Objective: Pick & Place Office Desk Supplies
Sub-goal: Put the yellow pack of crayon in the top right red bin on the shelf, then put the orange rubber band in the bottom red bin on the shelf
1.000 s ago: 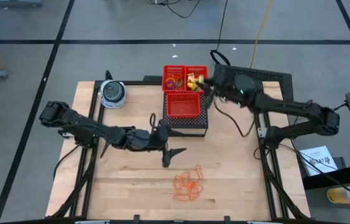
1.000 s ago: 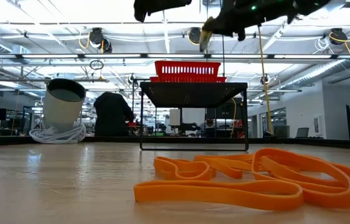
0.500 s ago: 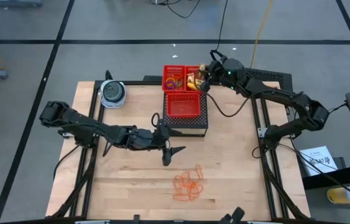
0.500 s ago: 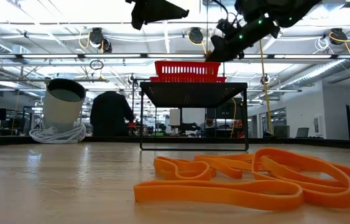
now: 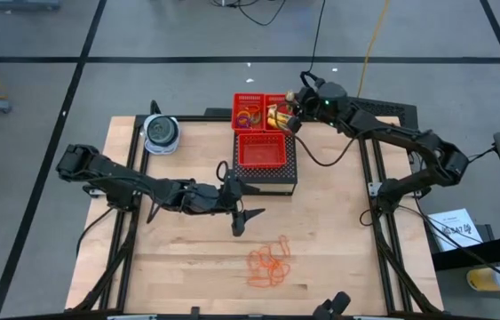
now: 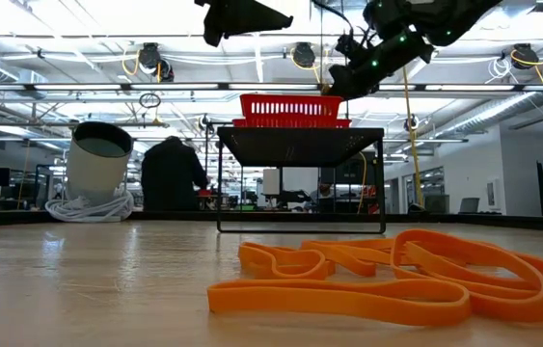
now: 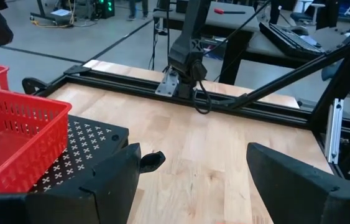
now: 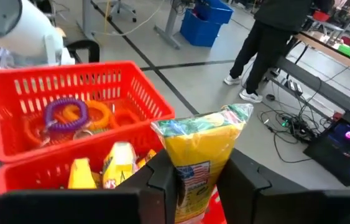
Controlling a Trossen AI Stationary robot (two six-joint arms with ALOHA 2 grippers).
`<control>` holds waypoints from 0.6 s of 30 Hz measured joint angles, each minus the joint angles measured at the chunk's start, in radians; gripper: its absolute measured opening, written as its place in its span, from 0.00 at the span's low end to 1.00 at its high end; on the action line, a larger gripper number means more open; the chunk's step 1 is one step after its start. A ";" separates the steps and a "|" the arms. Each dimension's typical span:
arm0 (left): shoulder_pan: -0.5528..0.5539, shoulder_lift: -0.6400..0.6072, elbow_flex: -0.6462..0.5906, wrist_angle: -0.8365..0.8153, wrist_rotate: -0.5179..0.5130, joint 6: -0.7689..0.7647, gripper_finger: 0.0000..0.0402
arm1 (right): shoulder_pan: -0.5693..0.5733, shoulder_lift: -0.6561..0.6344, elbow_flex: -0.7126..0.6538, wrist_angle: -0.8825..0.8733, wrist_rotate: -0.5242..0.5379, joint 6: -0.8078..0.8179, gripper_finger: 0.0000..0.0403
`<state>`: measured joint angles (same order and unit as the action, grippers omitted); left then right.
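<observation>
Two dark fingers of the right gripper (image 8: 190, 180) are clamped on a yellow packet (image 8: 201, 152), held upright just above the right rear red basket (image 5: 278, 115) on the black stand (image 5: 272, 176), where other yellow packets (image 8: 120, 165) already lie. The neighbouring basket (image 8: 69, 93) holds coloured rings (image 8: 69, 113), purple on top of orange ones. The front basket (image 5: 263, 151) looks empty.

The left gripper (image 5: 241, 215) waits over the bare table (image 5: 178, 258) in front of the stand, its jaws spread wide and holding nothing.

By my reading the sorting is well along: rings and several packets are binned, and this packet is about to be dropped. What remains is the heap of orange rubber bands (image 5: 269, 262) on the table (perhaps meant for the front basket).

The packet's label carries small print and a flag-like mark, too small to read.
</observation>
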<state>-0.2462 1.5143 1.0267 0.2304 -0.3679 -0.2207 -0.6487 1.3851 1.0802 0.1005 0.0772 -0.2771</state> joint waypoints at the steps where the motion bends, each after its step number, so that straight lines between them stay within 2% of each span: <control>1: 0.000 0.000 0.000 -0.003 0.000 0.000 0.75 | 0.000 0.004 0.000 0.000 0.000 -0.008 0.22; 5: 0.000 0.000 0.000 -0.004 0.000 -0.002 0.76 | 0.000 0.003 0.000 -0.002 0.000 -0.024 0.27; 13: 0.000 0.000 0.000 -0.004 0.000 -0.003 0.73 | 0.000 0.003 0.001 -0.018 0.001 -0.015 0.45; 18: 0.000 0.000 0.000 -0.004 0.000 -0.003 0.74 | 0.000 0.004 0.001 -0.023 0.001 -0.012 0.51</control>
<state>-0.2462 1.5143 1.0264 0.2268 -0.3679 -0.2237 -0.6487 1.3888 1.0809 0.0780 0.0780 -0.2890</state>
